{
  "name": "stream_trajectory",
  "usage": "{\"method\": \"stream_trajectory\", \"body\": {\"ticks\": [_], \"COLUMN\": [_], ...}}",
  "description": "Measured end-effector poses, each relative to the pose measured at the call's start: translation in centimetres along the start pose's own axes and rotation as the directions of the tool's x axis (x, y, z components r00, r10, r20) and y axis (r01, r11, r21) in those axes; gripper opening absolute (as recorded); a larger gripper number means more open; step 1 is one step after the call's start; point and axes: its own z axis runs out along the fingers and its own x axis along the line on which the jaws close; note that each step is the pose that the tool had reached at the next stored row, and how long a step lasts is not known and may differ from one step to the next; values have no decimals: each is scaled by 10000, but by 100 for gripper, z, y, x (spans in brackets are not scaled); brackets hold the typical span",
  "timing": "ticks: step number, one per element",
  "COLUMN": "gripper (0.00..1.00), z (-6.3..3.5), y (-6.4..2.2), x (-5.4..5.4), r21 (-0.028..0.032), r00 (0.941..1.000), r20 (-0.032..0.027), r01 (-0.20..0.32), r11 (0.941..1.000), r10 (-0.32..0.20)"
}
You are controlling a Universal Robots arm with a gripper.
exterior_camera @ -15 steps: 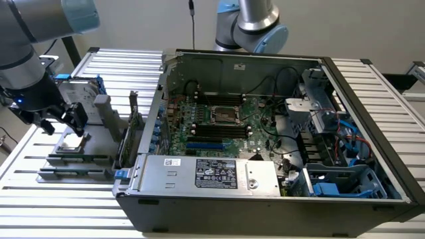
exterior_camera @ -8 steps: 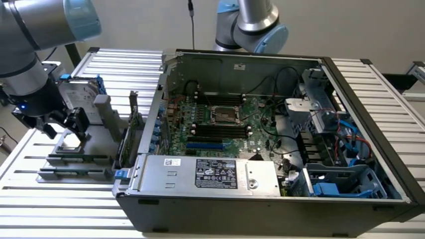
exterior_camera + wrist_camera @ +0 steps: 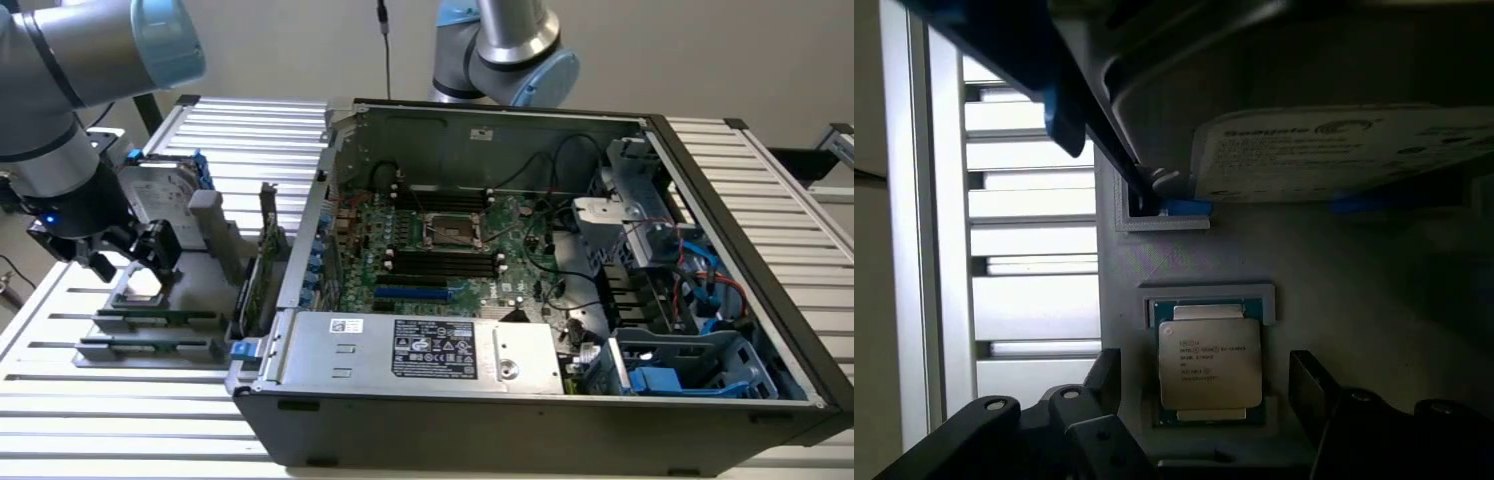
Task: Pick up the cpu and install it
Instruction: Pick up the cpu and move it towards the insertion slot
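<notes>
Wrist view, nearest first: the claw (image 3: 1206, 372) is spread wide and grips nothing, with one finger on each side of the cpu (image 3: 1209, 362). The cpu lies flat in a recess of a grey fixture (image 3: 1334, 290); the lines printed on its lid are too small to read. Beyond it, the hard drive (image 3: 1324, 150) carries a white label whose wording is unclear. In the exterior view, the open computer case (image 3: 481, 125) on the table (image 3: 134, 440) holds a motherboard (image 3: 454, 250) and a labelled power supply (image 3: 427, 350).

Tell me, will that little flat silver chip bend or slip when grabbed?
The small flat square silver-topped cpu is probably stiff: its top looks like metal plate. Likely light, being so thin. Its smooth shiny top could be slippery.
</notes>
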Motion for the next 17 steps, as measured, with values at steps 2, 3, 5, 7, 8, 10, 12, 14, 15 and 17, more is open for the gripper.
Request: {"method": "stream_trajectory", "body": {"ticks": [2,3,5,7,8,10,12,14,15,17], "gripper": [77,77,77,77,77,77,77,77,77,77], "z": [2,5,18,31,34,39,42,45,48,53], "y": [0,0,-1,-1,-2,-2,-2,-2,-2,-2], "x": [0,0,-1,0,0,-1,-1,-3,-5,-5], "r21": [0,-1,-2,0,1,1,0,-1,-1,0], "r00": [10000,10000,10000,10000,10000,10000,10000,10000,10000,10000], "r20": [0,2,3,1,-1,-1,0,0,1,1], "r01": [0,0,0,0,0,-1,0,0,0,0], "r11": [10000,10000,10000,10000,10000,10000,10000,10000,10000,10000], "r10": [0,0,0,0,0,1,0,0,0,0]}}
